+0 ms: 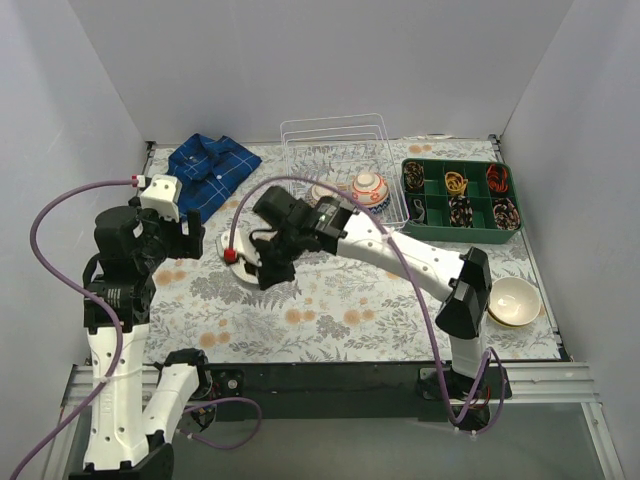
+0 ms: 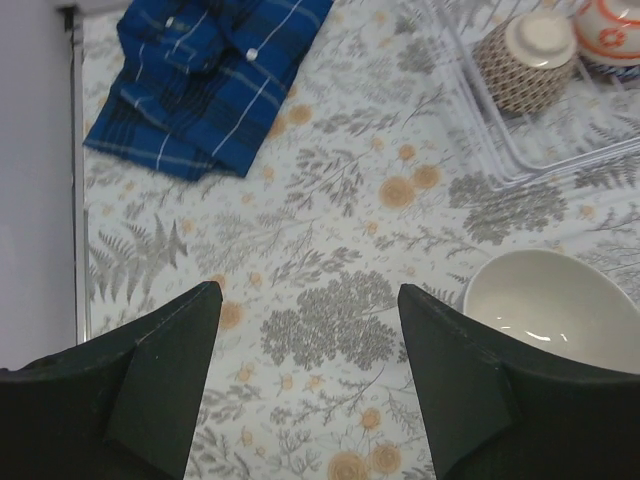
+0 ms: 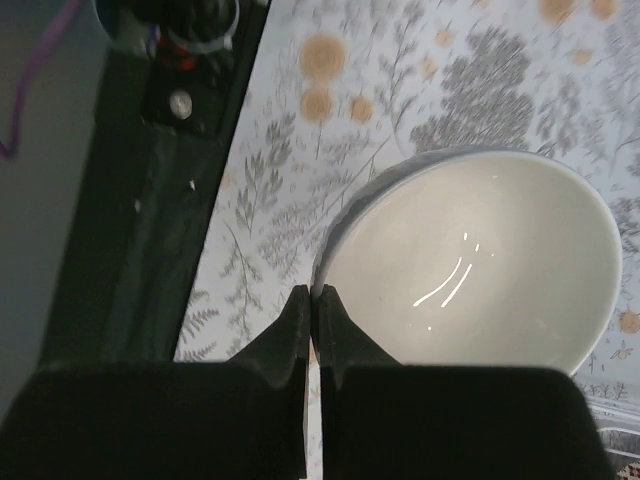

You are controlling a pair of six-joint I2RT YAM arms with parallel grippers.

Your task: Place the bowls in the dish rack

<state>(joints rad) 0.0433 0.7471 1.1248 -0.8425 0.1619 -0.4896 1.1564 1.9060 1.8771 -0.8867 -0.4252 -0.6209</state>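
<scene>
The blue shirt [image 1: 212, 172] lies far left, out of the way. The left tool [image 2: 308, 295] hangs released with nothing between its fingers, just left of the white bowl [image 3: 480, 270]; a lift drifting leftward could strike it. The right tool [image 3: 312, 298] is clenched on that bowl's rim. It is a thin pinch, so the bowl may pivot or slip. Farther right, the dish rack [image 1: 330, 140] has raised sides to clear. A patterned bowl [image 2: 525, 60] and an orange-ringed bowl [image 1: 368, 188] fill its near end, leaving room at the far end. The green tray [image 1: 432, 228] and a second white bowl [image 1: 513, 300] sit well apart, rightward.
</scene>
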